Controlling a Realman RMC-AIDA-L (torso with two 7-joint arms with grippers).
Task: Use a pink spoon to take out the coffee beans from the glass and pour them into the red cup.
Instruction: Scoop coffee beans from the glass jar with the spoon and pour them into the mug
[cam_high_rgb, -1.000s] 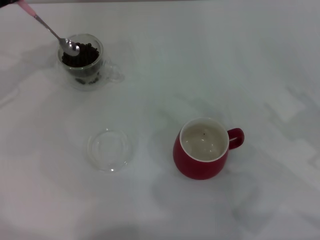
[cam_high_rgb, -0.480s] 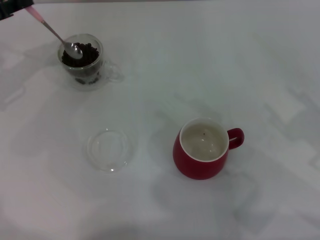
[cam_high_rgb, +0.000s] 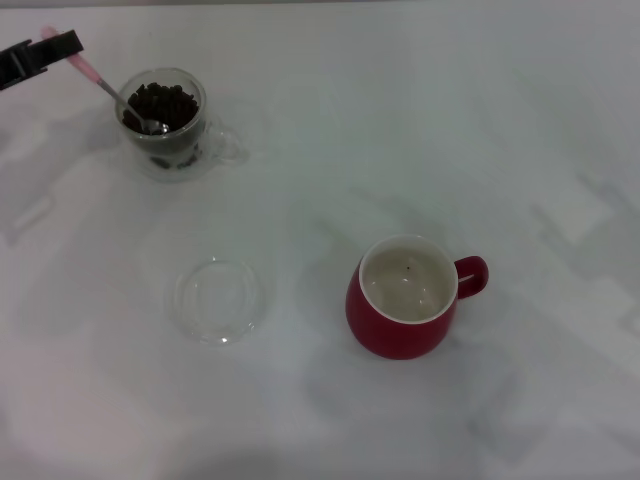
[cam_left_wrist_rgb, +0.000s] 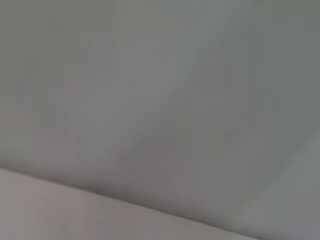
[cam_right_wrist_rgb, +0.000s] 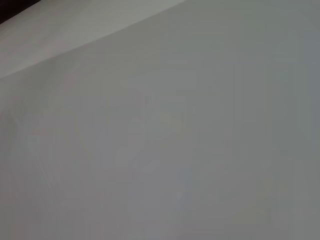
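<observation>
Counting on the counter (cam_high_rgb: 420, 120): one glass (cam_high_rgb: 165, 120), one red cup (cam_high_rgb: 403, 297), one clear dish (cam_high_rgb: 218, 298), one spoon (cam_high_rgb: 112, 92).

Glass is sitting far left, holding a heap of beans (cam_high_rgb: 162, 103). Spoon bowl is dipping into the beans, handle slanting up and left.

Left hand (cam_high_rgb: 45, 52) is clamping the pink handle end at the far-left edge.

Red cup is standing near right, well apart from the glass, one dark speck showing inside. Dish is lying between them.

Wrist views are showing only blank surface.
</observation>
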